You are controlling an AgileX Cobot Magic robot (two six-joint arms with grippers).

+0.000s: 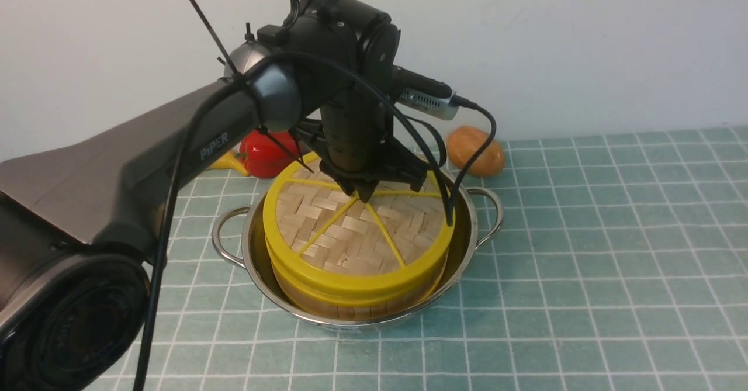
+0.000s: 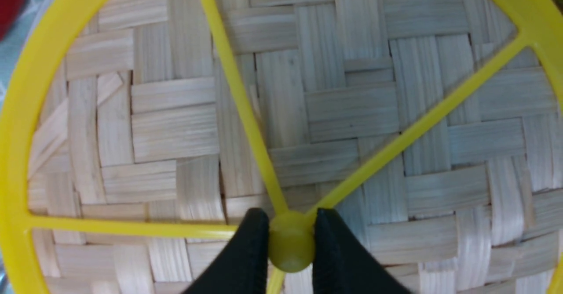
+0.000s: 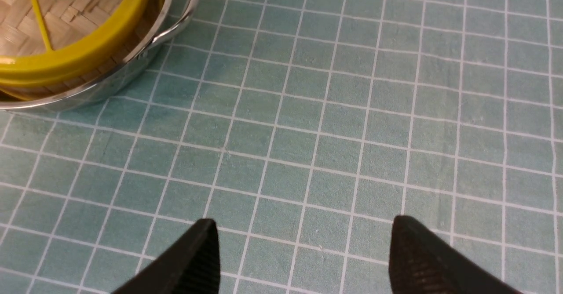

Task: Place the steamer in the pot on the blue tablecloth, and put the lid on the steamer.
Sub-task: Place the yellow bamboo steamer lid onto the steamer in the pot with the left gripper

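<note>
Front view shows you the lid [image 1: 333, 233], a flat round of pale woven bamboo strips, with a smooth yellow rim and thin yellow spokes meeting at a raised hub [image 2: 291, 241]. It lies on the steamer [image 1: 350, 308], whose bamboo wall and yellow edging show beneath; both sit within the pot [image 1: 467, 242], shiny steel with 2 looped side handles. Your left gripper [image 1: 365, 195] has its 2 fingertips pinching the hub; whether any weight is off the steamer, you can't quite tell from here. Under the pot spreads the blue tablecloth [image 1: 584, 262], pale teal with white grid lines. Behind the pot are a red pepper [image 1: 266, 154] and a brownish-orange item [image 1: 475, 150]. Your right gripper [image 3: 303, 254] has its 2 fingers spread wide above the cloth.
</note>
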